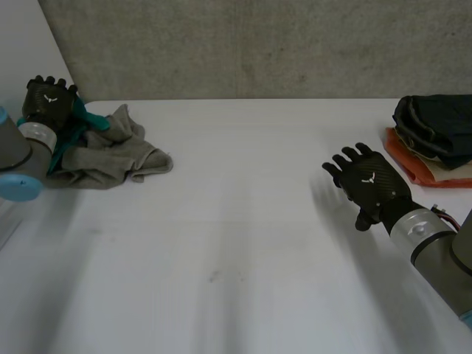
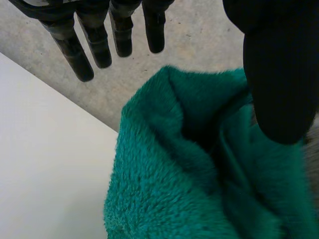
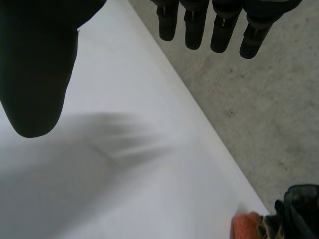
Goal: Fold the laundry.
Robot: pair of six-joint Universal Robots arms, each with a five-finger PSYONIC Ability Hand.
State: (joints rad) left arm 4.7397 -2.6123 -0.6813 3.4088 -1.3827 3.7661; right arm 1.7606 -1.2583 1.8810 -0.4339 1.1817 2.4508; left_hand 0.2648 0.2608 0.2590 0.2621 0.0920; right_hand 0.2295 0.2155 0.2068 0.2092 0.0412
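Note:
A crumpled pile of laundry lies at the table's far left: a grey cloth (image 1: 110,156) with a green fleece cloth (image 1: 80,120) on its left side. My left hand (image 1: 48,99) hovers over the green part with relaxed fingers. In the left wrist view the green fleece (image 2: 189,174) bulges up under the palm, between the straight fingers (image 2: 99,47) and the thumb (image 2: 279,74), which sits close over the fleece without curling round it. My right hand (image 1: 369,184) is open, palm down, above bare table at the right. Its fingers (image 3: 199,25) are spread and hold nothing.
A stack of folded laundry sits at the far right edge: a dark garment (image 1: 435,127) on an orange one (image 1: 411,158) and a cream layer; the dark garment (image 3: 299,204) lies to the right of my right hand's fingertips. The white table (image 1: 236,243) ends at a grey wall.

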